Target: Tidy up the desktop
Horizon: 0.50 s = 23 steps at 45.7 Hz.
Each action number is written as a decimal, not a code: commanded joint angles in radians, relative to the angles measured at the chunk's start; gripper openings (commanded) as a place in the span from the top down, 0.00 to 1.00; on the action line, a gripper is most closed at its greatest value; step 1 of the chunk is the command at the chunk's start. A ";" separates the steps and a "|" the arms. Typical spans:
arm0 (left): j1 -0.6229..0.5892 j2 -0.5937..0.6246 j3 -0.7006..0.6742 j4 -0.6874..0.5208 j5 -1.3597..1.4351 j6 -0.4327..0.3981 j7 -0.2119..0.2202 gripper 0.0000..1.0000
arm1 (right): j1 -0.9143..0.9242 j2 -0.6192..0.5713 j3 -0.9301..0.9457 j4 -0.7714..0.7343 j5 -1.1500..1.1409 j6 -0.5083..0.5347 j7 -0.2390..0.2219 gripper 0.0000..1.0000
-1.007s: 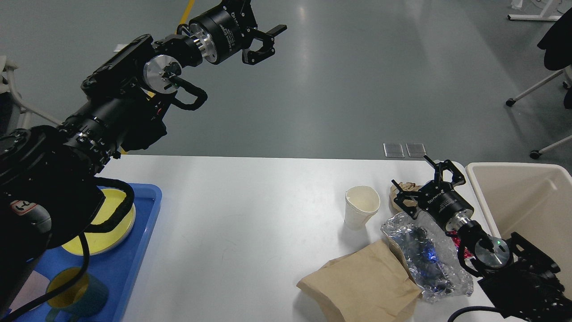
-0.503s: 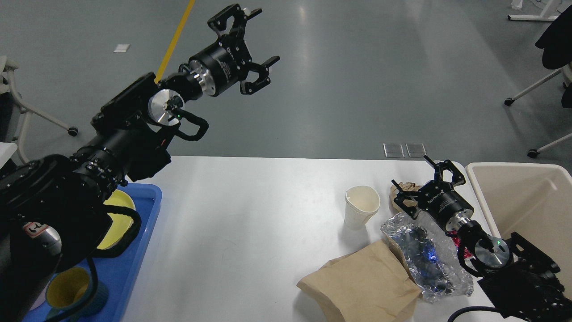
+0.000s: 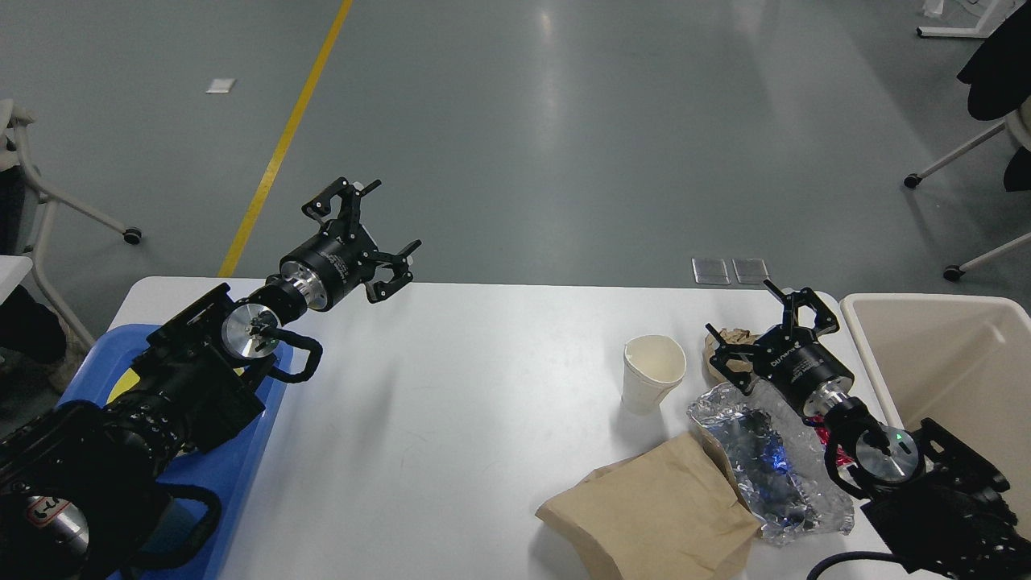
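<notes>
The white desktop [image 3: 451, 403] fills the lower view. My left gripper [image 3: 374, 229] is open and empty, held over the desktop's far left edge. My right gripper [image 3: 753, 314] is open and empty, just above a crumpled brown paper ball [image 3: 722, 348] at the right. A white paper cup [image 3: 651, 372] stands upright left of it. A crinkled silver foil wrapper [image 3: 765, 455] and a flat brown paper bag [image 3: 660, 511] lie near the front right.
A blue tray [image 3: 233, 467] sits at the left edge, mostly hidden by my left arm. A beige bin [image 3: 942, 362] stands off the right end of the desktop. Chair legs and wheels stand on the grey floor beyond.
My left arm has swung down and to the left, lowering its open gripper from high above the floor to the desktop's far edge. The right arm and the litter have not moved.
</notes>
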 commanded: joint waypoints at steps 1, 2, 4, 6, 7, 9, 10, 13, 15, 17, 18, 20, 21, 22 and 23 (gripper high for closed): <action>0.032 0.001 -0.003 0.001 -0.003 0.002 0.000 0.03 | 0.000 0.000 0.000 0.000 0.000 0.000 0.000 0.00; 0.037 0.001 -0.003 -0.001 -0.003 0.005 0.000 0.03 | 0.000 0.000 0.000 0.000 0.000 0.000 0.000 0.00; 0.047 0.000 -0.003 -0.001 -0.003 0.015 0.000 0.03 | 0.000 0.000 0.000 0.000 0.000 0.000 0.000 0.00; 0.055 -0.002 -0.003 0.001 -0.003 0.028 -0.005 0.03 | 0.000 0.000 0.000 0.000 0.000 0.000 0.000 0.00; 0.058 -0.003 -0.005 0.001 -0.003 0.028 -0.009 0.03 | 0.000 0.000 0.000 0.000 0.000 0.000 0.000 0.00; 0.063 -0.003 -0.005 -0.001 -0.003 0.028 -0.009 0.03 | 0.000 0.000 0.000 0.000 0.000 0.000 0.000 0.00; 0.064 -0.005 -0.005 -0.001 -0.003 0.028 -0.009 0.03 | 0.000 0.000 0.000 0.000 0.000 -0.002 0.000 0.00; 0.064 -0.013 -0.006 -0.001 -0.003 0.025 -0.011 0.03 | 0.000 0.000 0.000 0.000 0.000 0.000 0.000 0.00; 0.066 -0.013 -0.006 -0.002 -0.003 0.018 -0.011 0.03 | 0.000 0.000 0.000 0.000 0.000 -0.002 0.000 0.00; 0.064 -0.014 -0.006 -0.002 -0.003 0.013 -0.012 0.03 | 0.000 0.000 0.000 0.000 0.000 0.000 0.000 0.00; 0.066 -0.014 -0.005 -0.002 -0.003 0.013 -0.014 0.03 | 0.000 0.000 0.000 0.000 0.000 0.000 0.000 0.00; 0.066 -0.014 -0.006 -0.002 -0.003 0.013 -0.018 0.03 | 0.000 0.000 0.000 0.000 0.000 0.000 0.000 0.00; 0.066 -0.014 -0.006 -0.002 -0.003 0.012 -0.023 0.03 | 0.000 0.000 0.000 0.000 0.000 0.000 0.000 0.00; 0.066 -0.014 -0.008 -0.002 -0.003 0.012 -0.028 0.03 | 0.000 0.000 0.000 0.000 0.000 0.000 0.000 0.00; 0.066 -0.014 -0.006 -0.004 -0.003 0.012 -0.034 0.03 | 0.000 0.000 0.000 0.000 0.000 -0.002 0.000 0.00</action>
